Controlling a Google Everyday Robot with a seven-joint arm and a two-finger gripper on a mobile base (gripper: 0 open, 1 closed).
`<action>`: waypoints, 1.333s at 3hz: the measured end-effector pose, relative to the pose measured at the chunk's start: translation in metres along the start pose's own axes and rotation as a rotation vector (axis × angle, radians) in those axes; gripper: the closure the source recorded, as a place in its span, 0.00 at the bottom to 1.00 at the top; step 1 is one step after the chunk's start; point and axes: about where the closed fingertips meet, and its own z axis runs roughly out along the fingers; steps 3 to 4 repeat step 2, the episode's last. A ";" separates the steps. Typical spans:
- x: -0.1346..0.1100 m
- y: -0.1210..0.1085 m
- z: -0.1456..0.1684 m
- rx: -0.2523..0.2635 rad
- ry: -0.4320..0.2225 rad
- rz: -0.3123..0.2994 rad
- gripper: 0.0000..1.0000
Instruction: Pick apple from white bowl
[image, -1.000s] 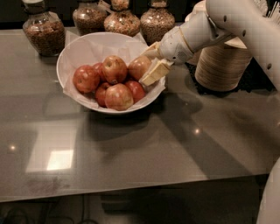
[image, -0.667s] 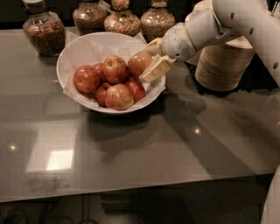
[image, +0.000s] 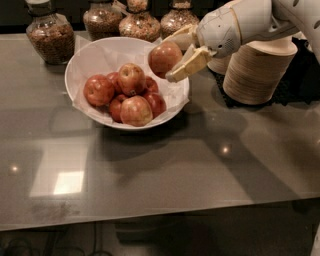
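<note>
The white bowl, lined with crinkled white paper, stands on the grey table at the back left of centre. Several red-orange apples lie in it. My gripper reaches in from the right and is shut on one apple, held between its tan fingers above the bowl's right rim, clear of the other apples. The white arm runs off to the upper right.
Glass jars of grains stand in a row behind the bowl. A tall stack of paper bowls stands on a dark mat at the right, just behind my arm. The table's front edge runs along the bottom.
The gripper has lifted the apple up out of the pile and slightly right, to above the bowl's rim. The other apples stay in place.
</note>
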 end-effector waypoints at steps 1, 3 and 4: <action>-0.020 0.009 -0.006 -0.021 -0.056 -0.029 1.00; -0.021 0.009 -0.006 -0.023 -0.058 -0.030 1.00; -0.021 0.009 -0.006 -0.023 -0.058 -0.030 1.00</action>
